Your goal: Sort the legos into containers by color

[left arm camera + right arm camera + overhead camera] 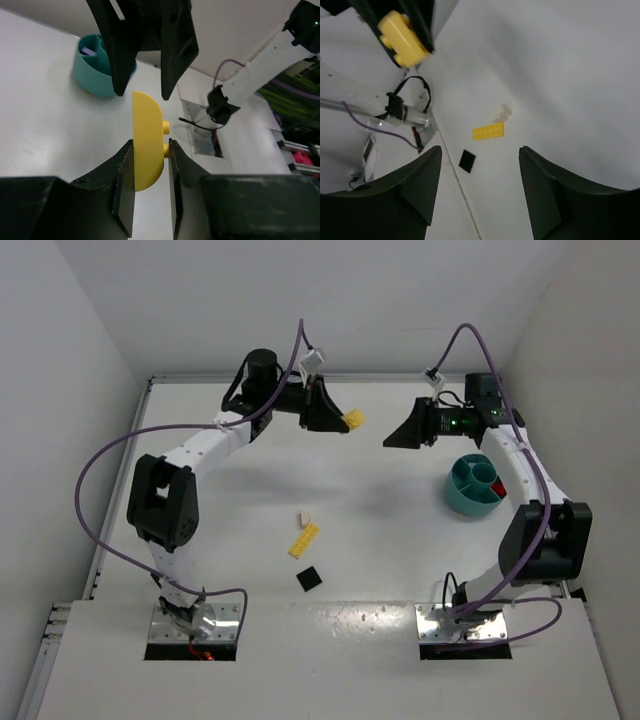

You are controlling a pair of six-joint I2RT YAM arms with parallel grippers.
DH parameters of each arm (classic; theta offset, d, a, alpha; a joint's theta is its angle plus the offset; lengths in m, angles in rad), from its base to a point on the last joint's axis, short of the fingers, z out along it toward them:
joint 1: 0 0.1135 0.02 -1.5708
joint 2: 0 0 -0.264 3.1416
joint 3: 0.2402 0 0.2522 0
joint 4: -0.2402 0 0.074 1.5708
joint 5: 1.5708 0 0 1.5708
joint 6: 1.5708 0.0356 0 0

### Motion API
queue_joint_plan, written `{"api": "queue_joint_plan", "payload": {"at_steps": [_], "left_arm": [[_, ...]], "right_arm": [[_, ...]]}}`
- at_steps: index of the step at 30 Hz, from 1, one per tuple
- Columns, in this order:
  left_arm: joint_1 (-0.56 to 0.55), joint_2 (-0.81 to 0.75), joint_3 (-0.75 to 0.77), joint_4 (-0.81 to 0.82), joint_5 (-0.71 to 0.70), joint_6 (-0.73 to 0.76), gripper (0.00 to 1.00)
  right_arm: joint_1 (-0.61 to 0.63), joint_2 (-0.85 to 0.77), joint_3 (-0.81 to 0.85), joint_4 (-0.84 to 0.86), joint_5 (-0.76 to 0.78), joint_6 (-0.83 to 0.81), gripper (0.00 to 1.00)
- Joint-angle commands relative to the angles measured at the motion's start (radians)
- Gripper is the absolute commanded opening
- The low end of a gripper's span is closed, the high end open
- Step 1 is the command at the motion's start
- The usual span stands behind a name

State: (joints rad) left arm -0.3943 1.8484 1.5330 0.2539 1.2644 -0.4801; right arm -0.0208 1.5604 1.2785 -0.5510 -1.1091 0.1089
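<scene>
My left gripper [338,418] is raised over the far middle of the table, shut on a yellow brick [353,420] with a rounded edge; the brick also shows in the left wrist view [147,145], pinched between the pads. My right gripper [392,438] is open and empty, facing the left gripper a short gap away. The teal dish [455,495] sits at the right, with a red piece [499,488] and a pale purple piece [89,50] inside. On the table lie a long yellow plate [304,540], a white brick [303,519] and a black square [309,578].
The right wrist view shows the held yellow brick [402,39] at upper left, and below it the yellow plate [488,131], the white brick [502,112] and the black square [467,161]. Purple cables loop from both arms. White walls close in the table.
</scene>
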Motion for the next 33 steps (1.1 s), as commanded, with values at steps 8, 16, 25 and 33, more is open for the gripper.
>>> {"api": "queue_joint_plan", "payload": {"at_steps": [8,16,25,33], "left_arm": [[-0.035,-0.008,0.009,-0.165,0.138,0.049,0.09],[-0.080,-0.008,0.019,-0.194,0.179,0.069,0.09],[-0.107,-0.008,0.019,-0.225,0.190,0.098,0.09],[-0.107,0.011,0.059,-0.225,0.162,0.098,0.09]], "right_arm": [[0.128,-0.103,0.007,0.333,-0.161,0.261,0.63],[0.179,-0.093,-0.025,0.272,-0.074,0.168,0.70],[0.190,-0.083,0.002,0.221,-0.058,0.114,0.58],[0.231,-0.092,-0.016,0.089,-0.067,-0.032,0.48]]}}
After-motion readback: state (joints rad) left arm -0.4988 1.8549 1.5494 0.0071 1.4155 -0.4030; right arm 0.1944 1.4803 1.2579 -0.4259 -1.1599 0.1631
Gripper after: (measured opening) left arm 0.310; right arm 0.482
